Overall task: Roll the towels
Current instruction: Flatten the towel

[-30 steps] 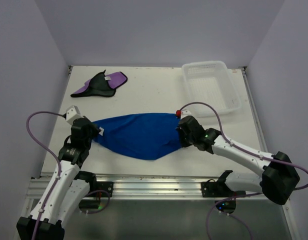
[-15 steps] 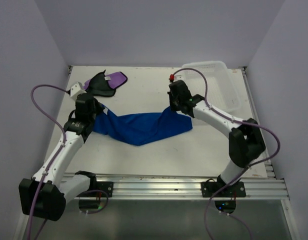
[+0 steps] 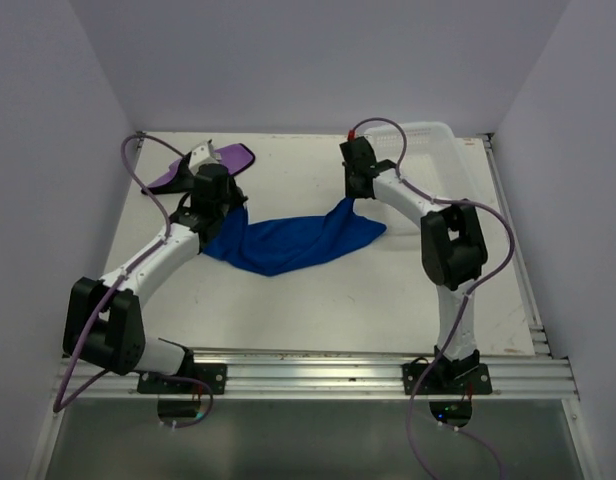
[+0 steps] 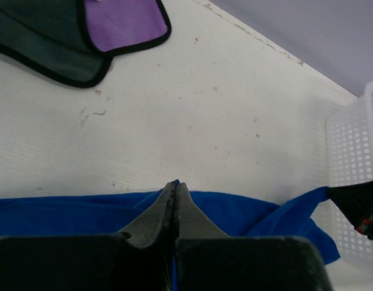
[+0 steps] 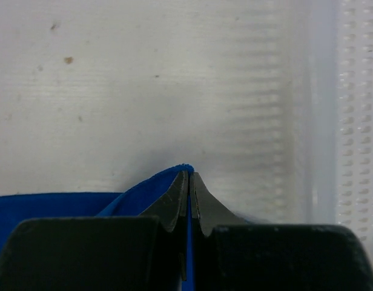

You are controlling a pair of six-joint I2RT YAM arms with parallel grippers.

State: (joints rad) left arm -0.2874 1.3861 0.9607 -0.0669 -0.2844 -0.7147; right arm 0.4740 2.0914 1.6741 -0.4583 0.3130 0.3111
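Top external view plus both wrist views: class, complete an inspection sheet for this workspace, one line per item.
Surface: white table, faintly speckled and scuffed.
Job's things: blue towel bunched, unrolled, strung between the arms; purple towel far left, black side showing, not gripped.
Clutter: white mesh basket, far right corner.
End effectors: left end effector shut on the blue towel's edge; right end effector likewise.
Cables: purple cables loop off both arms.
Surroundings: pale lilac walls; metal rail at near edge.
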